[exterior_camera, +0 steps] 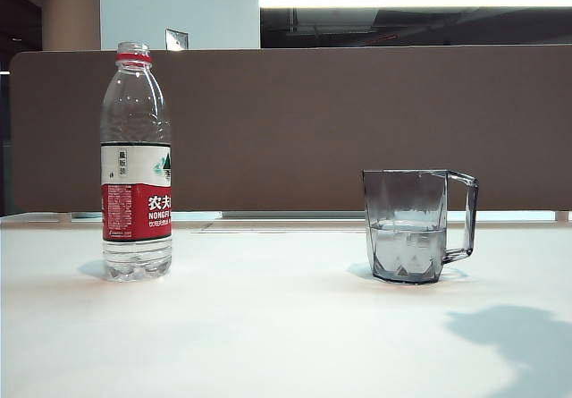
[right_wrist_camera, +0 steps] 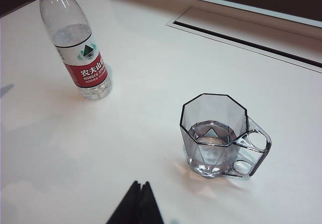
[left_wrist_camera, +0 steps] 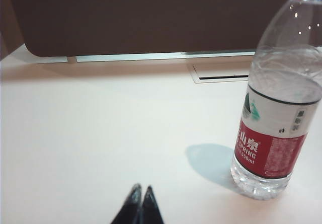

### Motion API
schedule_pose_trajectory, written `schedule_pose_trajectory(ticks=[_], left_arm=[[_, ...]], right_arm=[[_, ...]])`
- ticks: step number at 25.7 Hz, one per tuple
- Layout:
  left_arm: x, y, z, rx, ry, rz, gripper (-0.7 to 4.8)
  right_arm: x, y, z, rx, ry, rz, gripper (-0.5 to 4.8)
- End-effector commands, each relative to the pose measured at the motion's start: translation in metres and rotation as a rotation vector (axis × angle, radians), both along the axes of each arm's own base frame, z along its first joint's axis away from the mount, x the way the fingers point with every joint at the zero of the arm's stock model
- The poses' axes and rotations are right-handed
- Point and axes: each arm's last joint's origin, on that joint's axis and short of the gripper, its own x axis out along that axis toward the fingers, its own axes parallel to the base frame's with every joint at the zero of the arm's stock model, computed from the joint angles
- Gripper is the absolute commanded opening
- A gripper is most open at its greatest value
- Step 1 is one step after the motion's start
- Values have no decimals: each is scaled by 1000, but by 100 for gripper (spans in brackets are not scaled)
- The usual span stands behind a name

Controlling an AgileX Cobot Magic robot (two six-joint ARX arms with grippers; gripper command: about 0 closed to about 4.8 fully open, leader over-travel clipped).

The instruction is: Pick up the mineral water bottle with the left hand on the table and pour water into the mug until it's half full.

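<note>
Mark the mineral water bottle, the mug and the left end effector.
mineral water bottle [exterior_camera: 136,210]: exterior view, red label.
mug [exterior_camera: 407,228]: exterior view, front wall.
left end effector [left_wrist_camera: 141,204]: left wrist view, shut fingertips.

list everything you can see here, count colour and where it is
mineral water bottle: 1, clear with red-and-white label, no cap, upright on the left of the table
mug: 1, smoky grey, upright on the right, handle away from the bottle, water in its lower part
table: 1, white
partition: 1, brown, behind the table
left pincer: 1, black, shut, near the bottle, holding nothing
right pincer: 1, black, shut, above the table near the mug
</note>
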Motion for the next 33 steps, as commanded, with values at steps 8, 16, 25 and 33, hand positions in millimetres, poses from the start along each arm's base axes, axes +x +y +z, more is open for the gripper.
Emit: schedule_pose_trajectory(ticks=[8, 16, 25, 33], left_arm=[[0, 0, 3, 14, -23, -2, -6], [0, 0, 3, 14, -23, -2, -6], [0, 0, 4, 14, -24, -3, -6], [0, 0, 4, 14, -24, -2, -6]], right_arm=[[0, 0, 2, 12, -18, 2, -8], [0, -12, -12, 87, -180, -128, -8], [-4, -51, -59, 51, -434, -426, -8], [-8, -66, -93, 22, -461, -591, -8]])
